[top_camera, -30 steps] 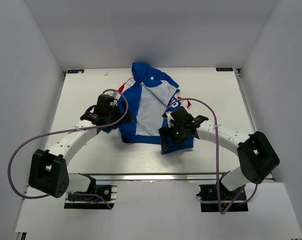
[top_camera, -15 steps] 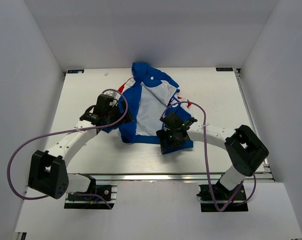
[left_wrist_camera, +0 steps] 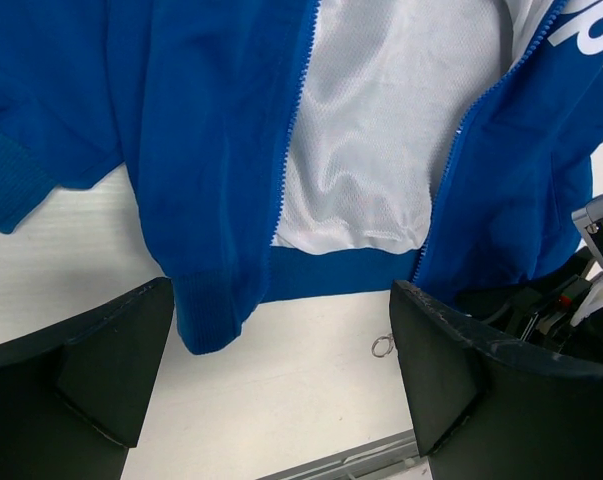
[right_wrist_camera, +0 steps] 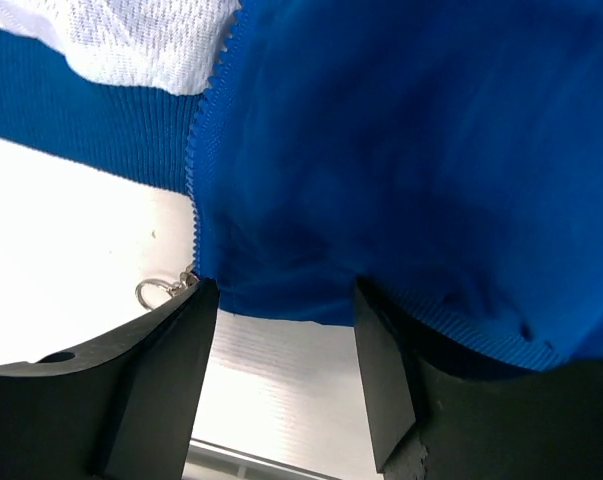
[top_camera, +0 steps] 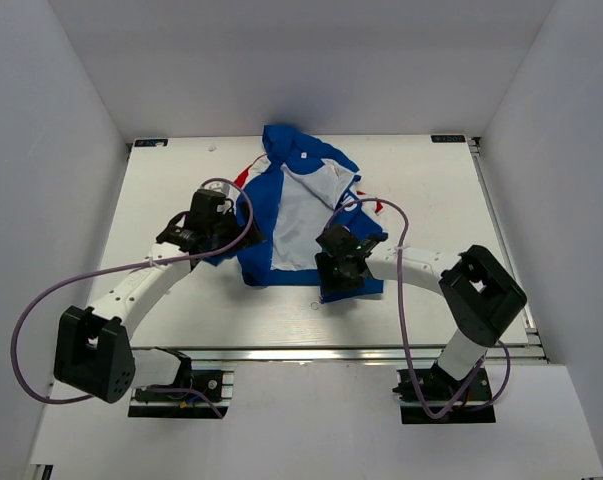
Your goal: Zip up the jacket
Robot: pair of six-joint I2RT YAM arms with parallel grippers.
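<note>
Sliding inward along the near hem over the last second: right claw (top_camera: 331,288), parted, straddling the blue hem corner at the zipper's foot, nothing pinched yet. Just beside it on the counter (top_camera: 431,190): small metal ring (right_wrist_camera: 153,292), likely the zipper pull. Hovering as before over the opposite panel: left claw (left_wrist_camera: 281,290), wide open, empty. Farther back: jacket (top_camera: 291,215), spread flat mid-counter, front unzipped, white lining showing, collar toward the far edge. Judged: lining up on the zipper base; teeth not yet joined.

jacket (left_wrist_camera: 211,130) lettering (left_wrist_camera: 591,30) cut by frame edge, hem corner hidden beneath right jaws
</note>
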